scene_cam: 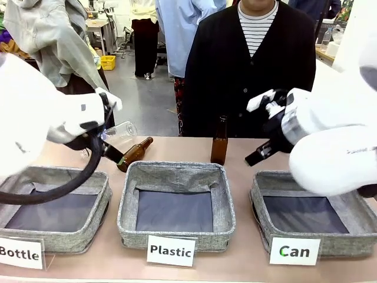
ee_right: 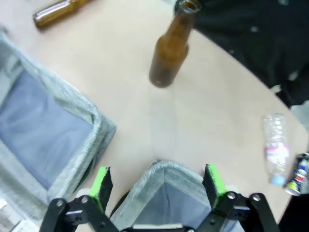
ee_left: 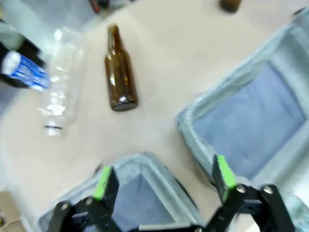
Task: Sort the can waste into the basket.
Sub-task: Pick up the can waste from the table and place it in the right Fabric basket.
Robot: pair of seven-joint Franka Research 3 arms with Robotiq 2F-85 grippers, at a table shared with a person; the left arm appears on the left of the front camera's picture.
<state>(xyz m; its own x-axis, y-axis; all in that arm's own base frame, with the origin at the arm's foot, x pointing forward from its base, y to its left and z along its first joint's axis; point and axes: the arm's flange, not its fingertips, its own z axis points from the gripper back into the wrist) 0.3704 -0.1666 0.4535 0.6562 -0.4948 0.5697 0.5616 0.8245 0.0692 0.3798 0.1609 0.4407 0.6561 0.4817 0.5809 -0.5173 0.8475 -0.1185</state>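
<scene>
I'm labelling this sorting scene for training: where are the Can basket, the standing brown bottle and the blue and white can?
Can basket (scene_cam: 347, 244): front view, front wall.
Standing brown bottle (scene_cam: 219, 147): front view, body.
Blue and white can (ee_right: 299, 175): right wrist view, side.

Grey basket (scene_cam: 257, 199) front-R; blue-wht can (ee_right: 298, 175) outside it.

On the tan table (scene_cam: 242, 171), the Plastic basket (scene_cam: 177, 171) sat in the middle. The Bottle basket (scene_cam: 101, 209) sat at its nine o'clock, a little apart. Each had a white sign at its six o'clock.

An upright brown bottle (scene_cam: 220, 141) stood at one o'clock of the Plastic basket, just past its rim. A lying brown bottle (scene_cam: 134, 154) rested at ten o'clock of that basket, its neck aimed toward one o'clock. A clear plastic bottle (scene_cam: 121, 131) lay on its side at the lying bottle's eleven o'clock.

A person in a black cardigan (scene_cam: 250, 65) stood at the table's twelve o'clock edge.
</scene>
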